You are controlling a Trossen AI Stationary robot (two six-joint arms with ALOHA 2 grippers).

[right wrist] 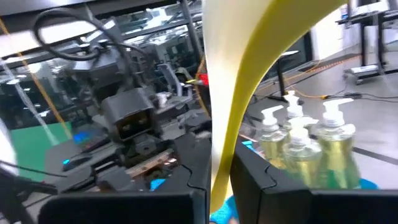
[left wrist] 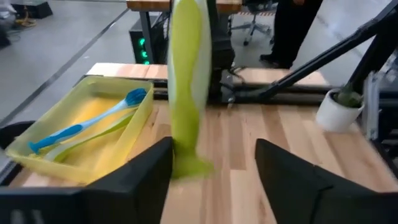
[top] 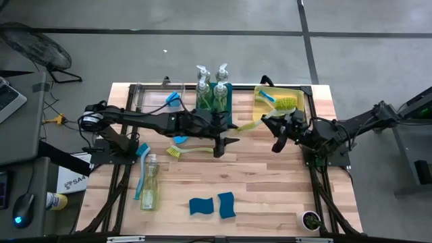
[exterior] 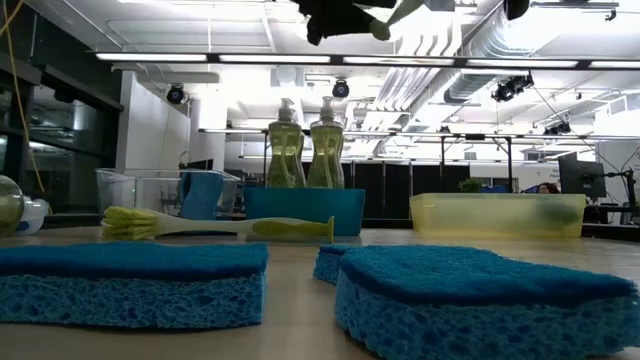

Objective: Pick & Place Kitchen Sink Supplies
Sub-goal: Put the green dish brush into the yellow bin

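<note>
A lime-green dish brush hangs in the air over the table's middle, between my two grippers. My right gripper, coming from the right, is shut on it. My left gripper, coming from the left, is open. Its fingers stand on either side of the handle's lower end. A second lime-green brush, a blue brush, a soap bottle on its side and three blue sponges lie flat on the table. My right gripper pinches the lime-green brush's handle between its two fingers, which come in about level from the table's right and lie across it. The brush is lifted clear of the table. My left gripper: I cannot tell whether a finger touches the handle's end.
A teal bin with upright soap bottles stands at the far middle. To its right is a yellow bin holding a blue and a lime-green brush, to its left a clear bin with a blue sponge. A small potted plant sits near right.
</note>
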